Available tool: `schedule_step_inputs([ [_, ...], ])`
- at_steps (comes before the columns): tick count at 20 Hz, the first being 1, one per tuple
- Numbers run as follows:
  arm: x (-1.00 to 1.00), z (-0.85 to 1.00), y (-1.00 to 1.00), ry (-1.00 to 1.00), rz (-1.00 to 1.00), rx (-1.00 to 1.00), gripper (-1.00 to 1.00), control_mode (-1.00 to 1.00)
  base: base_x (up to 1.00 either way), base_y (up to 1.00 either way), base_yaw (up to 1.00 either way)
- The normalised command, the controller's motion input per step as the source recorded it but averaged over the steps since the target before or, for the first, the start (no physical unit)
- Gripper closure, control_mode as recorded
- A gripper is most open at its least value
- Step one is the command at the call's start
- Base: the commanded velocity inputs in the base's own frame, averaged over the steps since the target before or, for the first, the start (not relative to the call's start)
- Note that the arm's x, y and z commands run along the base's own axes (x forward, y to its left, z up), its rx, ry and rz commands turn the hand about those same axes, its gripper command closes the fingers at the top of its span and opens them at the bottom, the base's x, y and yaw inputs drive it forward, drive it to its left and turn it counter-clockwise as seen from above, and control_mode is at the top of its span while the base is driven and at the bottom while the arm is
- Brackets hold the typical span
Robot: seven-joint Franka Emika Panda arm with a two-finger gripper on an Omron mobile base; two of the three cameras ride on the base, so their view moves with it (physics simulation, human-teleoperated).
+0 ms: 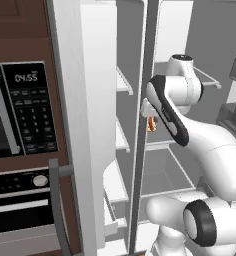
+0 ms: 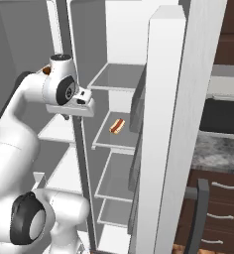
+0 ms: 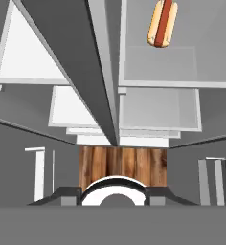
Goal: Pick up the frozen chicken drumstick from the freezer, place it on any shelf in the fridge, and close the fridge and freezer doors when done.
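Both doors of the white unit stand open. A small orange-brown lump, the frozen chicken drumstick (image 2: 46,71), peeks out behind my wrist on an upper level of the freezer (image 1: 122,115). My gripper (image 2: 65,116) points downward in front of the divider (image 1: 146,75) between freezer and fridge (image 2: 116,99). In the hand view the gripper (image 3: 109,194) is open, its dark tips apart and nothing between them. Flat pale shelves (image 2: 114,144) stack below it on both sides. The freezer door (image 1: 85,125) swings left, the fridge door (image 2: 163,124) right.
A hot dog (image 2: 117,125) lies on the second fridge shelf, also seen as the hot dog (image 3: 162,24) and a sliver of it (image 1: 151,124) beside the divider. Grey bins (image 1: 235,115) line the fridge door. A black microwave (image 1: 20,110) sits left of the freezer door.
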Motion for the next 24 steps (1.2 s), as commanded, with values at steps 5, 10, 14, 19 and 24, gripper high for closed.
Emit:
schedule_step_inputs([
  [5, -0.18, 0.0, 0.3, -0.22, 0.07, -0.08, -1.0, -1.0, 0.0, 0.0, 0.0],
  [10, -0.51, -0.11, 0.09, -0.3, 0.13, 0.01, -1.0, -1.0, 0.0, 0.0, 0.0],
  [14, -0.49, -0.1, 0.0, -0.12, 0.06, 0.1, -1.0, -1.0, 0.0, 0.0, 0.0],
  [19, -0.41, 0.0, 0.03, -0.01, 0.01, 0.07, -1.0, -1.0, 0.0, 0.0, 0.0],
  [24, -0.17, 0.0, 0.03, 0.0, 0.01, 0.0, -1.0, -1.0, 0.0, 0.0, 0.0],
])
